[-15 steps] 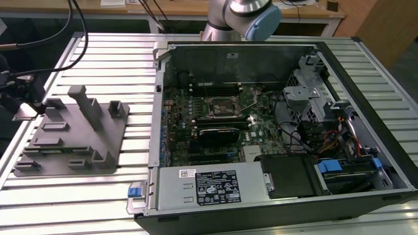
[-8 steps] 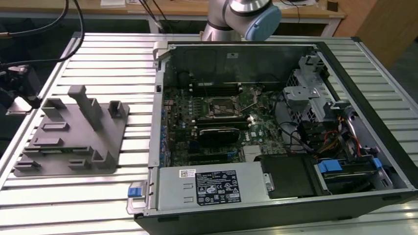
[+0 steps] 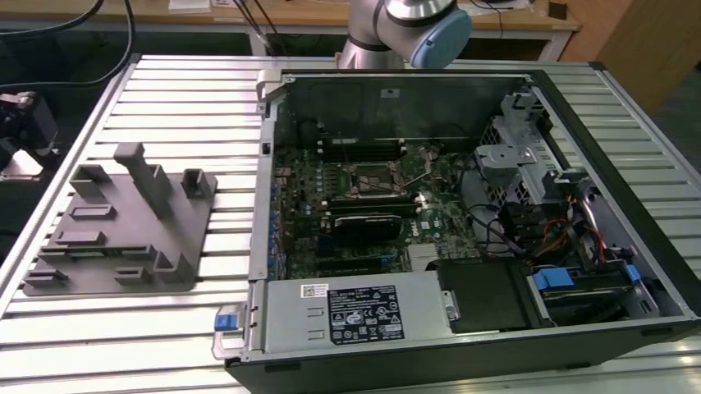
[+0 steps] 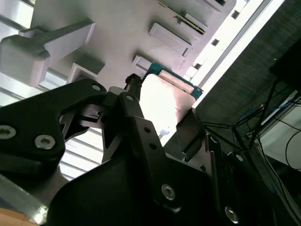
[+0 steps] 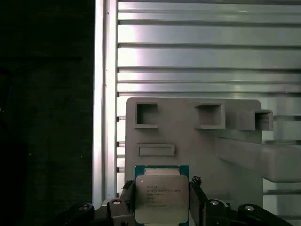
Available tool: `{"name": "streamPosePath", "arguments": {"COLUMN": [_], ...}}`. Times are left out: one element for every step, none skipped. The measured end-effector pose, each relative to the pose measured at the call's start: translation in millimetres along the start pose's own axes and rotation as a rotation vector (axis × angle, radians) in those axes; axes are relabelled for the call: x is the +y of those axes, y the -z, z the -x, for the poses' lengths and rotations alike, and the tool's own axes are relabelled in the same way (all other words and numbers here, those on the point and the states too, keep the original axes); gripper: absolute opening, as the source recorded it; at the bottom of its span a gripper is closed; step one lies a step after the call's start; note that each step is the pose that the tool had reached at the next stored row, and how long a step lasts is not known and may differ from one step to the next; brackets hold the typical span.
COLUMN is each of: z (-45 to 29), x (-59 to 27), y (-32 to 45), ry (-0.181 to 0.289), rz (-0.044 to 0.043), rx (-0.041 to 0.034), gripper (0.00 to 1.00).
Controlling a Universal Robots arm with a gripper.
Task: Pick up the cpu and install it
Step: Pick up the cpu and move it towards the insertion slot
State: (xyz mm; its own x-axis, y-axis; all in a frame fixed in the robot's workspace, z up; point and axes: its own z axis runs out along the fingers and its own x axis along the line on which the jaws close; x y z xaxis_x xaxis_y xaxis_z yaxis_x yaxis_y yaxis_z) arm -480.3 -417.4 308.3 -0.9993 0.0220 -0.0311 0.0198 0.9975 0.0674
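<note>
Fingers (image 5: 196, 197) of the end effector (image 5: 161, 207) sit clamped on the cpu (image 5: 162, 195) in the first wrist view, one against each of two opposite edges. The silver lid is turned toward the lens, and a thin green rim shows at its far side. In the second wrist view the cpu (image 4: 164, 96) hangs between the black linkages. It looks clear of anything beneath it, though we cannot tell by how much.

We judge it light, thin and quite stiff, so weight is no worry. The smooth lid is probably slippery and the underside contacts delicate, so the edges seem the right place to hold, with a modest squeeze and the part kept level.

Just beyond lies the grey fixture tray (image 5: 188, 136), its pockets and posts beneath the held part, resting on the slatted metal surface (image 5: 197, 61). Farther off, in the exterior view, the open computer case (image 3: 416, 98) stands toward the exterior view's right of the tray. The black-framed socket (image 3: 370, 180) sits mid-board inside it, well apart from the tray. The arm (image 3: 400, 20) rises behind the case.
</note>
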Motion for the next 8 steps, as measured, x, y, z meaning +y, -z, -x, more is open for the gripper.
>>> {"name": "streamPosePath", "arguments": {"z": [0.1,0.1,0.2,0.3,0.4,0.5,0.6,0.6], "x": [0.1,0.3,0.5,0.7,0.8,1.0,1.2,1.4], "y": [2.5,5.1,7.5,10.0,12.6,15.2,18.0,20.6], "ry": [0.0,0.0,0.0,0.0,0.0,0.0,0.0,0.0], "rz": [0.0002,0.0003,0.0006,0.0008,0.001,0.0012,0.0013,0.0014], "rx": [-0.0001,-0.0003,-0.0004,-0.0005,-0.0007,-0.0009,-0.001,-0.0011], "gripper": [0.55,0.55,0.55,0.55,0.55,0.55,0.55,0.55]}}
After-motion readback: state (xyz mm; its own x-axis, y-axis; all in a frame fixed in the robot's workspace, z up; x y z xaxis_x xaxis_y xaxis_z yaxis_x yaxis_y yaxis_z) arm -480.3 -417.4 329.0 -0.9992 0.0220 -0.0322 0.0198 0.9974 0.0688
